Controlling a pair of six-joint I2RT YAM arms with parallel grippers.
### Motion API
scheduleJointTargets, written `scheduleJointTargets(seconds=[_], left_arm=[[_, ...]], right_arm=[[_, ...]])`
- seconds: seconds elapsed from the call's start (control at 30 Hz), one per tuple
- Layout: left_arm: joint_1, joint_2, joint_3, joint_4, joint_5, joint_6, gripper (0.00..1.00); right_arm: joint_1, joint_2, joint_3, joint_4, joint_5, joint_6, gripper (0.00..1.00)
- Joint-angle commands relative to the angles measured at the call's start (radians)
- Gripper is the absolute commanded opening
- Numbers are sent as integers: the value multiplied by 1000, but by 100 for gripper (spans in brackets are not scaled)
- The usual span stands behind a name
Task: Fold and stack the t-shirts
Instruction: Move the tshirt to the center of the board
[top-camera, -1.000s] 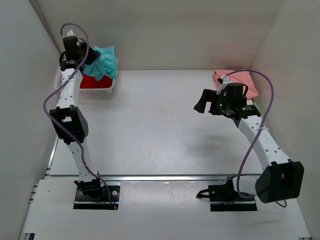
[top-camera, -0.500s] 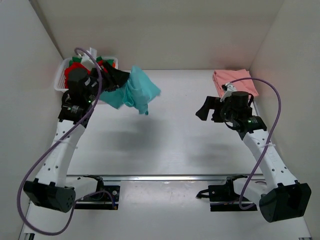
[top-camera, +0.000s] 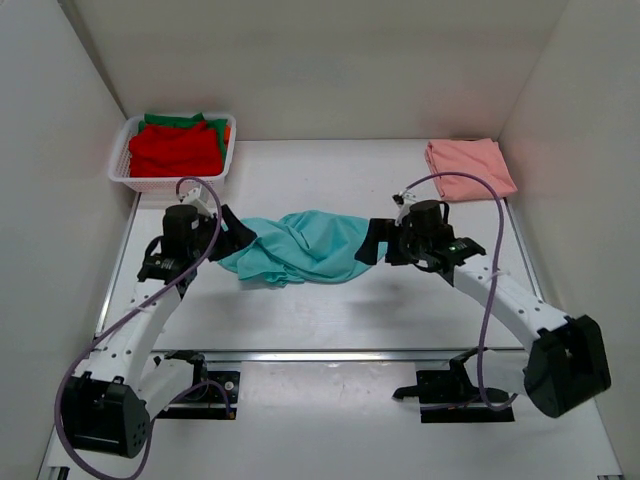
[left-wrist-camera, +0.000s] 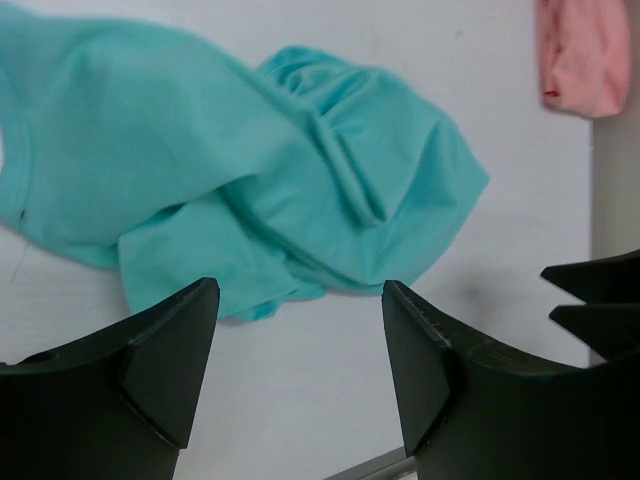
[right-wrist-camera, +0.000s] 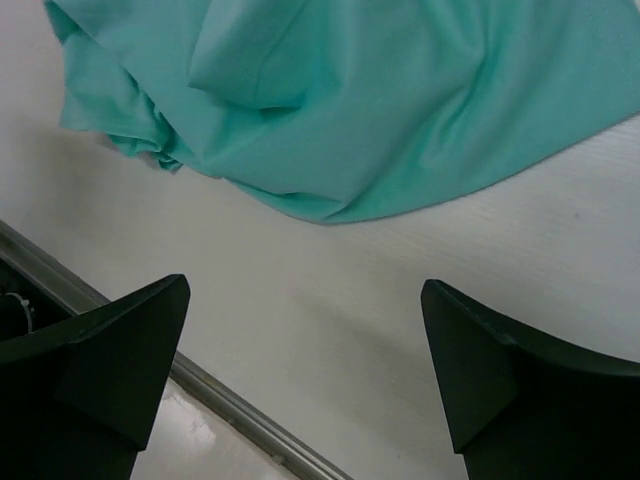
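Red t-shirt (top-camera: 172, 150) atop green t-shirt (top-camera: 182, 120) in basket (top-camera: 165, 184); left tool (top-camera: 243, 238) and right tool (top-camera: 373, 243) released.

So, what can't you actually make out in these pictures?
- Top view: the red t-shirt covers the pile in the basket. Only edges of the green t-shirt and the orange t-shirt show.
- Every view: the teal t-shirt is crumpled, and its own folds hide its sleeves.
- Left wrist view: the salmon pink t-shirt is cut off by the top edge.
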Motion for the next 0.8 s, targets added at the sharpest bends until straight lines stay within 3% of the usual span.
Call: scheduleJointTargets(seconds=[0.0, 0.23, 0.57, 0.77], left_arm=[[-7, -20, -92, 14, -77, 32, 77], [-145, 25, -199, 41, -195, -18, 76], [-140, 109, -243, 81, -285, -37, 77], [-129, 170, -250, 155, -350, -68, 86]], right_arm=[[-9, 98, 32, 82, 103, 7, 99], [-155, 341, 145, 62, 142, -60, 99], [-192, 596, 257, 89, 110, -101, 99], [-155, 698, 358, 56, 145, -112, 99]])
